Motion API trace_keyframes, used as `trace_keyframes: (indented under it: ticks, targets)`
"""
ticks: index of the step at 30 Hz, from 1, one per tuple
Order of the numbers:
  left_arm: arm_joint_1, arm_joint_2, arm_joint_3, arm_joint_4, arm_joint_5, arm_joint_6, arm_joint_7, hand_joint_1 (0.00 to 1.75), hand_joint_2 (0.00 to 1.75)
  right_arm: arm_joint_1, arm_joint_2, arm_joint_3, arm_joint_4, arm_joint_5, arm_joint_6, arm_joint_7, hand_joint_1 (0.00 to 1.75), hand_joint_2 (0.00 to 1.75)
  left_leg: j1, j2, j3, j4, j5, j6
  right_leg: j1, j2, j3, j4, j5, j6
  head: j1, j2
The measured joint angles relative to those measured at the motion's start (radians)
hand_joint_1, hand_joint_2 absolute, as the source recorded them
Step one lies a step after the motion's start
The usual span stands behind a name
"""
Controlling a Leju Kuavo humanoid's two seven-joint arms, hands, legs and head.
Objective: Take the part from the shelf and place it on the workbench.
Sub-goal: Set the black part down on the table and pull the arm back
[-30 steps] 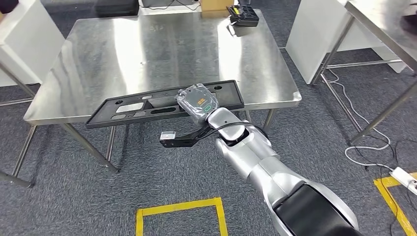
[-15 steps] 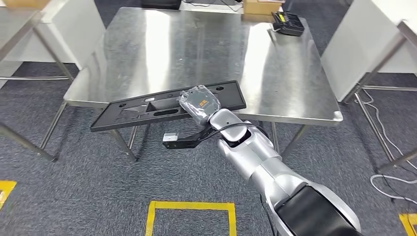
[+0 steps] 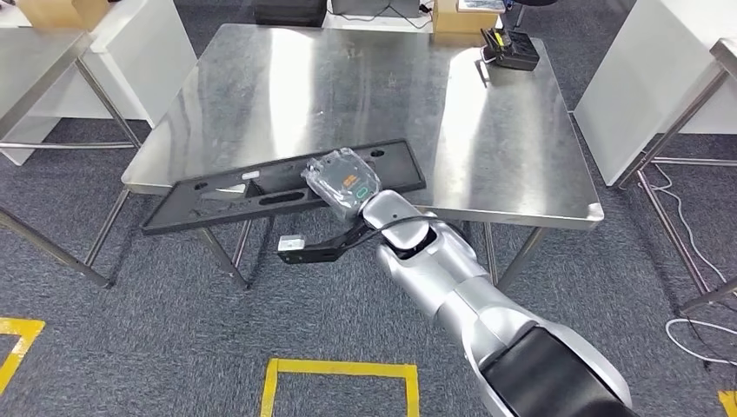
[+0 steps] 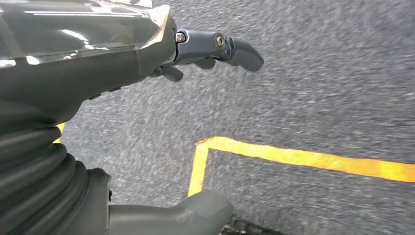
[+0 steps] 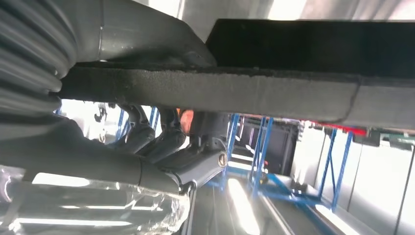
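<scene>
The counter (image 3: 287,87) top lies bare across its near and middle stretch. A black device (image 3: 511,50) and a cardboard box (image 3: 456,15) occupy its far right corner.

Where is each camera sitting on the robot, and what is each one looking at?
Head view: high on the body, looking down at the steel workbench; the right hand grips the long black part.
Left wrist view: behind the left hand, facing grey carpet with yellow tape.
Right wrist view: behind the right hand, looking up along the part's underside.
Shared: head and right wrist views both show the part and right hand.
</scene>
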Motion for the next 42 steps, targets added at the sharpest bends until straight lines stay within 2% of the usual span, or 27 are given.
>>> trace_keyframes:
  ticks: [2, 3, 4, 6, 7, 8, 10, 11, 13, 14, 17, 18, 19, 20, 22, 23, 24, 26, 28, 30, 32, 34, 35, 36, 38, 40, 42]
  targets:
    - [-0.001, 0.000, 0.002, 0.000, 0.000, 0.000, 0.000, 0.00, 1.75, 0.000, -0.004, 0.001, 0.000, 0.000, 0.000, 0.000, 1.50, 1.75, 0.005, 0.002, 0.001, -0.003, 0.001, -0.006, -0.008, -0.002, -0.064, 0.117, -0.042, 0.004, 0.001, 0.000]
    - [0.000, -0.001, 0.003, 0.000, 0.000, 0.001, 0.000, 0.00, 1.75, 0.003, -0.006, 0.001, 0.001, 0.000, 0.000, 0.000, 1.50, 1.75, 0.008, 0.002, 0.000, -0.001, -0.001, -0.013, -0.013, -0.003, -0.079, 0.143, -0.046, 0.012, 0.001, 0.000]
    - [0.001, -0.001, 0.004, 0.000, 0.000, 0.001, 0.001, 0.00, 1.75, 0.006, -0.008, 0.001, 0.001, 0.001, 0.000, 0.000, 1.50, 1.75, 0.013, 0.002, -0.002, 0.005, -0.004, -0.021, -0.019, -0.005, -0.074, 0.128, -0.036, 0.024, 0.001, 0.000]
    - [0.003, -0.003, 0.004, 0.000, -0.001, 0.000, 0.001, 0.00, 1.75, 0.008, -0.010, 0.002, 0.001, 0.000, 0.000, 0.002, 1.50, 1.75, 0.025, 0.002, -0.012, 0.030, -0.018, -0.044, -0.031, -0.006, -0.010, 0.008, 0.012, 0.052, 0.002, 0.000]
    - [0.003, -0.001, 0.004, 0.000, -0.002, -0.001, 0.001, 0.00, 1.75, 0.007, -0.010, 0.002, 0.000, 0.000, 0.000, 0.003, 1.50, 1.75, 0.028, 0.001, -0.020, 0.046, -0.027, -0.057, -0.033, -0.003, 0.021, -0.045, 0.030, 0.060, 0.003, 0.000]
    - [0.002, -0.001, 0.005, 0.000, -0.002, -0.001, 0.001, 0.00, 1.75, 0.007, -0.010, 0.002, 0.000, -0.001, 0.000, 0.004, 1.50, 1.75, 0.029, 0.000, -0.027, 0.063, -0.038, -0.069, -0.033, 0.001, 0.039, -0.076, 0.038, 0.056, 0.004, 0.000]
    - [0.001, 0.001, 0.005, -0.001, -0.003, -0.002, 0.000, 0.00, 1.75, 0.008, -0.011, 0.003, 0.000, -0.001, 0.000, 0.005, 1.50, 1.75, 0.028, -0.004, -0.037, 0.080, -0.052, -0.085, -0.027, 0.008, 0.039, -0.073, 0.032, 0.028, 0.003, 0.000]
    - [0.002, 0.000, 0.006, -0.001, -0.003, -0.002, 0.000, 0.00, 1.75, 0.008, -0.010, 0.003, 0.000, -0.001, 0.000, 0.005, 1.50, 1.75, 0.031, -0.006, -0.037, 0.083, -0.056, -0.089, -0.027, 0.006, 0.038, -0.071, 0.030, 0.011, 0.001, 0.000]
    - [0.003, 0.000, 0.006, -0.001, -0.003, -0.002, 0.000, 0.00, 1.75, 0.007, -0.009, 0.003, 0.000, -0.001, 0.000, 0.005, 1.50, 1.75, 0.037, 0.007, -0.043, 0.101, -0.067, -0.093, -0.026, 0.003, 0.042, -0.069, 0.028, -0.007, -0.002, 0.000]
    - [0.003, 0.000, 0.006, -0.001, -0.003, -0.002, -0.001, 0.00, 1.75, 0.006, -0.008, 0.003, 0.000, -0.001, 0.000, 0.005, 1.50, 1.75, 0.038, 0.022, -0.059, 0.136, -0.084, -0.093, -0.025, 0.000, 0.045, -0.070, 0.026, -0.015, -0.004, 0.000]
    - [0.001, 0.000, 0.006, -0.001, -0.004, 0.000, -0.002, 0.00, 1.75, 0.007, -0.009, 0.003, 0.000, -0.001, 0.000, 0.004, 1.50, 1.75, 0.034, 0.057, -0.174, 0.345, -0.164, -0.091, -0.014, -0.011, 0.056, -0.071, 0.013, -0.034, -0.006, 0.000]
    - [0.002, 0.000, 0.006, -0.001, -0.005, 0.001, -0.003, 0.00, 1.75, 0.008, -0.009, 0.004, 0.001, -0.001, 0.000, 0.003, 1.50, 1.75, 0.033, 0.060, -0.208, 0.395, -0.172, -0.088, -0.010, -0.015, 0.061, -0.071, 0.008, -0.038, -0.006, 0.000]
    - [0.003, 0.000, 0.006, -0.001, -0.005, 0.002, -0.003, 0.00, 1.75, 0.008, -0.009, 0.004, 0.001, -0.001, 0.000, 0.002, 1.50, 1.75, 0.031, 0.060, -0.223, 0.405, -0.160, -0.083, -0.006, -0.017, 0.066, -0.071, 0.003, -0.040, -0.006, 0.000]
    - [0.003, 0.000, 0.007, -0.001, -0.005, 0.004, -0.003, 0.00, 1.75, 0.009, -0.009, 0.004, 0.001, -0.001, 0.000, 0.001, 1.50, 1.75, 0.028, 0.061, -0.216, 0.373, -0.130, -0.076, -0.003, -0.018, 0.073, -0.071, -0.003, -0.040, -0.006, 0.000]
    - [0.004, 0.001, 0.007, -0.001, -0.006, 0.008, -0.003, 0.00, 1.75, 0.008, -0.008, 0.004, 0.001, -0.002, -0.001, 0.001, 1.50, 1.75, 0.015, 0.067, -0.157, 0.236, -0.050, -0.052, 0.001, -0.021, 0.092, -0.072, -0.018, -0.037, -0.005, 0.000]
    - [0.003, 0.002, 0.008, -0.001, -0.007, 0.010, -0.003, 0.00, 1.75, 0.007, -0.007, 0.004, 0.001, -0.002, -0.001, 0.001, 1.50, 1.75, 0.007, 0.073, -0.128, 0.177, -0.029, -0.041, 0.005, -0.022, 0.099, -0.073, -0.025, -0.033, -0.005, 0.000]
    - [0.002, 0.003, 0.008, -0.001, -0.007, 0.010, -0.003, 0.00, 1.75, 0.006, -0.007, 0.004, 0.001, -0.002, -0.001, 0.001, 1.50, 1.75, 0.000, 0.077, -0.109, 0.137, -0.020, -0.033, 0.007, -0.024, 0.105, -0.077, -0.031, -0.029, -0.005, 0.000]
    - [0.000, 0.003, 0.009, -0.001, -0.009, 0.011, -0.002, 0.00, 1.75, 0.005, -0.006, 0.004, 0.002, -0.003, -0.001, 0.001, 1.50, 1.75, -0.008, 0.078, -0.096, 0.115, -0.033, -0.026, 0.012, -0.027, 0.116, -0.078, -0.032, -0.015, -0.004, 0.000]
    - [0.002, 0.002, 0.010, -0.001, -0.010, 0.011, -0.002, 0.00, 1.75, 0.005, -0.006, 0.004, 0.001, -0.003, -0.001, 0.001, 1.50, 1.75, -0.006, 0.071, -0.075, 0.101, -0.038, -0.020, 0.013, -0.028, 0.113, -0.056, -0.033, -0.006, -0.004, 0.000]
    - [0.002, 0.001, 0.012, -0.001, -0.012, 0.012, -0.001, 0.00, 1.75, 0.002, -0.007, 0.004, 0.001, -0.004, -0.002, 0.000, 1.50, 1.75, -0.003, 0.063, -0.051, 0.091, -0.045, -0.013, 0.013, -0.025, 0.066, 0.031, -0.048, -0.007, -0.002, 0.000]
    - [0.000, 0.001, 0.013, -0.001, -0.013, 0.013, -0.001, 0.00, 1.75, 0.002, -0.010, 0.004, 0.002, -0.005, -0.002, 0.000, 1.50, 1.75, -0.005, 0.056, -0.037, 0.090, -0.058, -0.007, 0.012, -0.022, -0.019, 0.159, -0.084, -0.010, 0.001, 0.000]
    - [0.001, 0.000, 0.014, -0.001, -0.014, 0.013, 0.000, 0.00, 1.75, 0.007, -0.014, 0.004, 0.004, -0.004, -0.002, 0.000, 1.50, 1.75, -0.007, 0.046, -0.020, 0.090, -0.074, -0.008, 0.012, -0.021, -0.083, 0.215, -0.110, -0.008, 0.003, 0.000]
    - [0.002, -0.001, 0.014, -0.001, -0.014, 0.012, 0.000, 0.00, 1.75, 0.009, -0.016, 0.005, 0.005, -0.004, -0.002, 0.000, 1.50, 1.75, -0.009, 0.041, -0.009, 0.090, -0.083, -0.009, 0.012, -0.021, -0.090, 0.191, -0.097, -0.003, 0.003, 0.000]
    - [0.003, -0.001, 0.015, -0.001, -0.014, 0.011, 0.000, 0.00, 1.75, 0.010, -0.017, 0.005, 0.006, -0.004, -0.002, 0.000, 1.50, 1.75, -0.010, 0.038, 0.004, 0.091, -0.092, -0.011, 0.013, -0.020, -0.082, 0.137, -0.066, 0.005, 0.003, 0.000]
    - [0.004, -0.003, 0.016, 0.000, -0.014, 0.009, 0.000, 0.00, 1.75, 0.011, -0.019, 0.005, 0.007, -0.005, -0.002, -0.001, 1.50, 1.75, -0.014, 0.033, 0.028, 0.092, -0.114, -0.016, 0.015, -0.020, -0.048, -0.008, 0.030, 0.013, 0.003, 0.000]
    - [0.002, -0.005, 0.017, 0.001, -0.014, 0.010, 0.001, 0.00, 1.75, 0.011, -0.019, 0.005, 0.009, -0.005, -0.002, -0.003, 1.50, 1.75, -0.015, 0.029, 0.040, 0.087, -0.130, -0.027, 0.022, -0.019, -0.023, -0.085, 0.083, -0.006, 0.006, 0.000]
    - [0.002, -0.007, 0.018, 0.001, -0.013, 0.013, 0.001, 0.00, 1.75, 0.009, -0.015, 0.006, 0.010, -0.005, -0.002, -0.004, 1.50, 1.75, -0.015, 0.027, 0.046, 0.089, -0.129, -0.039, 0.021, -0.018, -0.004, -0.101, 0.086, -0.032, 0.009, 0.000]
